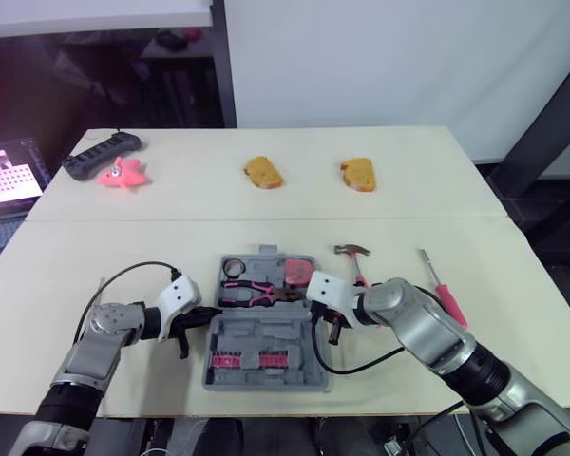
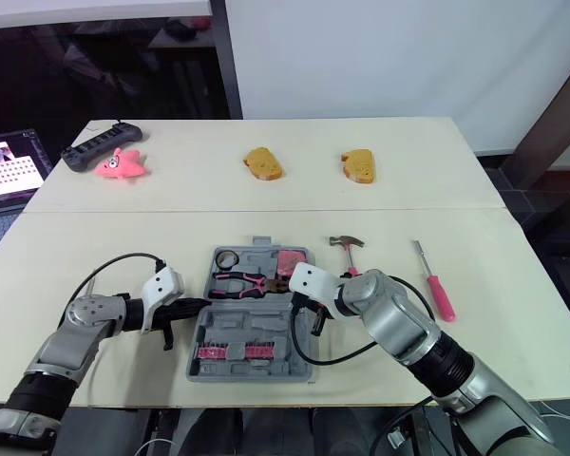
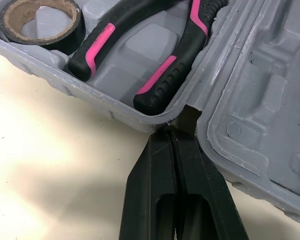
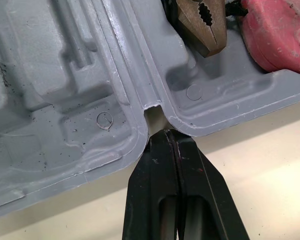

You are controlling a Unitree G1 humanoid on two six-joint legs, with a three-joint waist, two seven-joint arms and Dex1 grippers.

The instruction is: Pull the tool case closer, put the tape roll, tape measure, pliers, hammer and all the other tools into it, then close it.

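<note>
Two sides of tool case [image 1: 266, 334]; left gripper [image 3: 172, 134], right gripper [image 4: 165, 132] at hinge [image 4: 151, 106], fingers together

Head stereo pair looks forward and down over the whole table [image 1: 408, 199], wrist cams sit very close at opposite hinge ends of the open tool case [image 1: 266, 332], shared by all views.

The table [image 1: 266, 204] is lit brightly and evenly from above; only faint, soft shadows are thrown beside the case [image 1: 266, 332]. The upper left of the frame is left dark, save a glowing screen [image 1: 8, 179].
</note>
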